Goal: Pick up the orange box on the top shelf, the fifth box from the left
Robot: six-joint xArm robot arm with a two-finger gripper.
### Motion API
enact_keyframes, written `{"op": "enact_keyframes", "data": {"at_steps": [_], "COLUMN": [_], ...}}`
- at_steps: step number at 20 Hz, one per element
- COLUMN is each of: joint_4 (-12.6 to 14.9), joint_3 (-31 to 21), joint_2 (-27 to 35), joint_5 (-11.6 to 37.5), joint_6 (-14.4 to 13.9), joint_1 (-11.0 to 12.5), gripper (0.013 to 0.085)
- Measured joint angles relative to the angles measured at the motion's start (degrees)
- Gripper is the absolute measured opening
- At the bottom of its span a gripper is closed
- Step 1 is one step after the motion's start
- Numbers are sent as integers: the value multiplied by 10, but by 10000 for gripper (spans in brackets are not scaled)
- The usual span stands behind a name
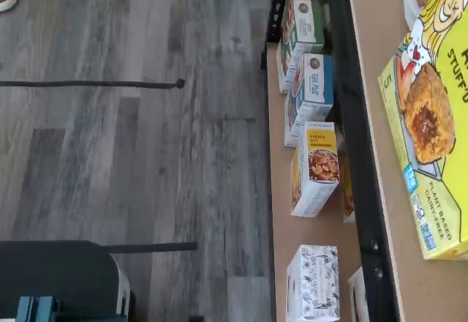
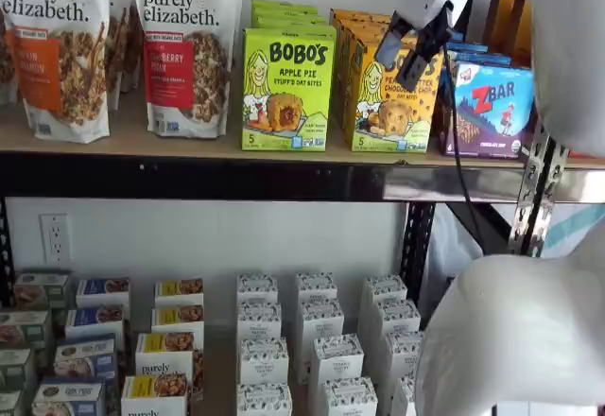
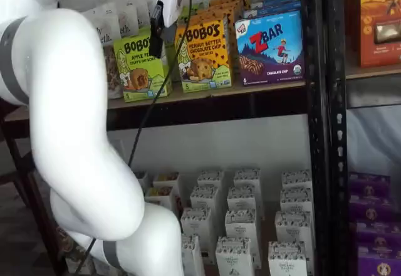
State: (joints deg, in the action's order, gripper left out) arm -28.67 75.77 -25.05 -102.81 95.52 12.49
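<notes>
The orange box (image 2: 395,104) (image 3: 203,55) stands upright at the front of a row of like cartons on the top shelf (image 2: 189,147) (image 3: 207,92), between a lime-green box and a blue one. My gripper (image 2: 408,45) (image 3: 156,37) hangs in front of the orange box's upper part, a little off its face. In a shelf view a gap shows between the two black fingers (image 2: 388,49), so it is open and holds nothing. The wrist view shows the shelf board (image 1: 369,80) from above, not the orange box.
A lime-green Bobo's box (image 2: 286,90) (image 1: 431,117) stands left of the orange one, a blue ZBar box (image 2: 492,109) (image 3: 270,47) to its right. Granola bags (image 2: 184,47) fill the shelf's left. Small white boxes (image 2: 317,340) sit on the lower level. My white arm (image 3: 69,132) blocks much of the view.
</notes>
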Motion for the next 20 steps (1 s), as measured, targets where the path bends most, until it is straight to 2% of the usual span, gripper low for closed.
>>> {"op": "enact_keyframes", "data": {"at_steps": [3,8,16,20], "joint_4": [-20,-26,-70,-85], "joint_3": [-1,-20,-72,-78], "joint_2": [-1,-20,-65,-70], "joint_5": [-29,-29,55,80], "joint_6": [1,-1,3,10], "joint_1": [8,7,21,33], "gripper": [850,850,850,850]}}
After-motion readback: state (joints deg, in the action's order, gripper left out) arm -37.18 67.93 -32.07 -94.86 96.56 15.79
